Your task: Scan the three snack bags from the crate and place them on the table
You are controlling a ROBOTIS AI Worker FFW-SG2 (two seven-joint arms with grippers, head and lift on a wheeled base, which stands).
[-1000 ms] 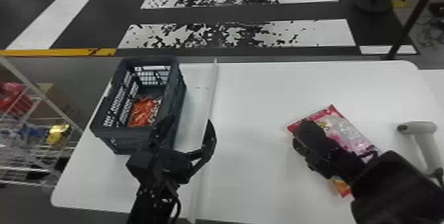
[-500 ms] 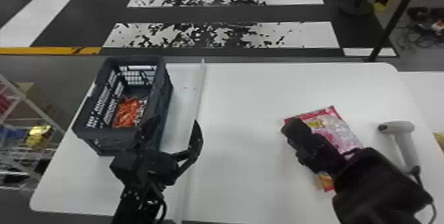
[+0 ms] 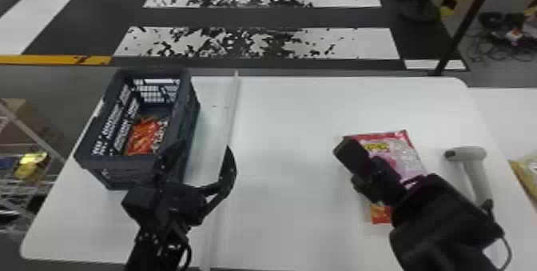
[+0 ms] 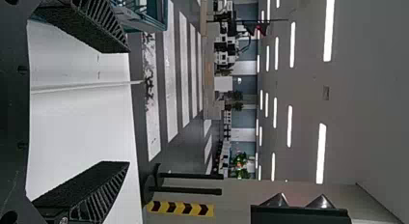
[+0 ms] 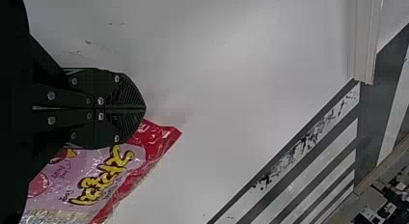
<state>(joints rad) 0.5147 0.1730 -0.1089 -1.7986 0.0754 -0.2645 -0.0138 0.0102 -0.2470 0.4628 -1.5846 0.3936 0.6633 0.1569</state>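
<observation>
My left gripper (image 3: 201, 152) stands open beside the near right side of the dark crate (image 3: 132, 162); in the left wrist view its fingers are spread wide, nothing between the left gripper (image 4: 128, 107). An orange-red snack bag (image 3: 144, 136) lies in the crate. On the right of the table, my right gripper (image 3: 347, 151) is over the left part of a pink snack bag (image 3: 399, 154). In the right wrist view the right gripper (image 5: 144, 108) is shut on the pink bag's (image 5: 103, 178) red edge. Orange-red packaging (image 3: 380, 214) shows below that arm.
A light handheld scanner (image 3: 477, 170) with a cable lies right of the pink bag. A thin pale strip (image 3: 229, 130) divides the white table (image 3: 287, 130) lengthwise beside the crate. A yellowish package (image 3: 527, 174) is at the far right edge.
The head view has swung to the right, so the table and both arms appear farther left. My right gripper has shifted slightly left with the pink bag; the left one looks still beside the crate.
</observation>
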